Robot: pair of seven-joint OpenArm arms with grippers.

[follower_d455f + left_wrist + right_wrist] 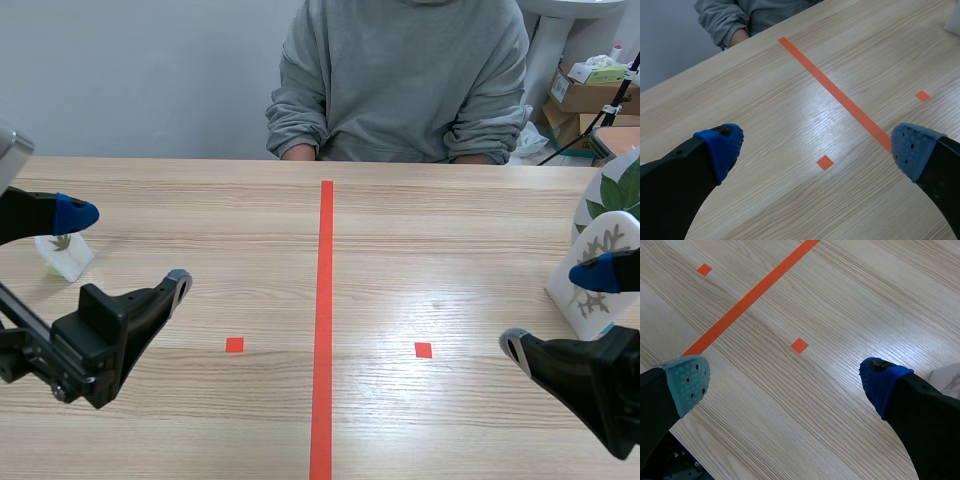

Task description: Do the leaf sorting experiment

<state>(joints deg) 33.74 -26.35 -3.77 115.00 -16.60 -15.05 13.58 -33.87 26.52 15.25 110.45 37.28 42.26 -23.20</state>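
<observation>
The leaves we are to sort sit at the two ends of the counter [450, 230]. A small leaf card [63, 255] lies at the left end, just beyond the left hand [127, 249]. A taller group of leaf cards [600, 265] stands at the right end, just behind the right hand [552, 310]; one shows green leaves and another a dark sprig. We judge they are placed there so each arm has its own supply close by.

The orange tape line [325, 320] splits the counter into two sorting sides. The left tape square [234, 344] and right tape square [423, 350] likely mark where a card should be set down.

Both hands are spread wide and hold nothing, each well above the outer side of its own half. By our reading, no card has been sorted yet.

A person [400, 80] sits across the counter, forearms at the far edge, probably to watch or take part.
</observation>
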